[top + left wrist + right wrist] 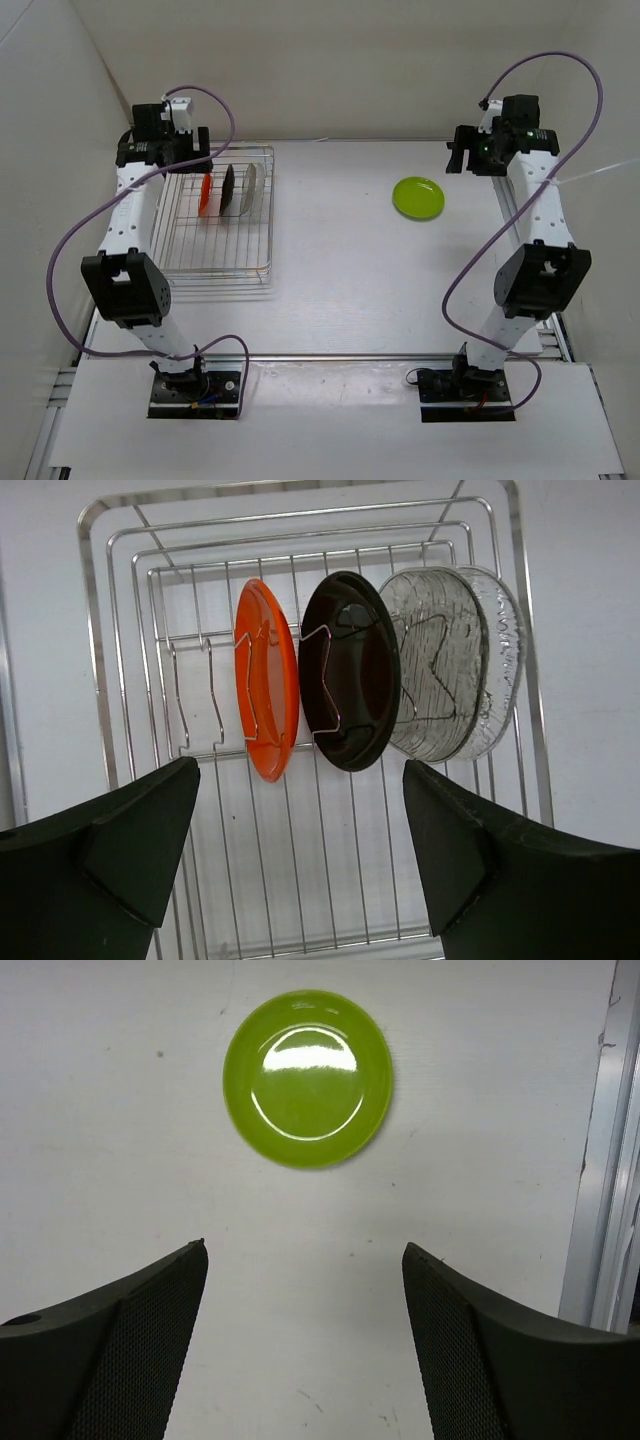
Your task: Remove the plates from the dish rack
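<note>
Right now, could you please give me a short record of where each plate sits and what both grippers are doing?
Dish rack: left side of the table, below the left arm
Orange plate: on edge in the rack, leftmost of four
Black plate: on edge in the rack, second from left
Two clear plates: on edge in the rack, rightmost
Green plate: flat on the table, right side, outside the rack
Left gripper: open, empty, above the rack
Right gripper: open, empty, above the table near the green plate
Plates left to unload: four
</note>
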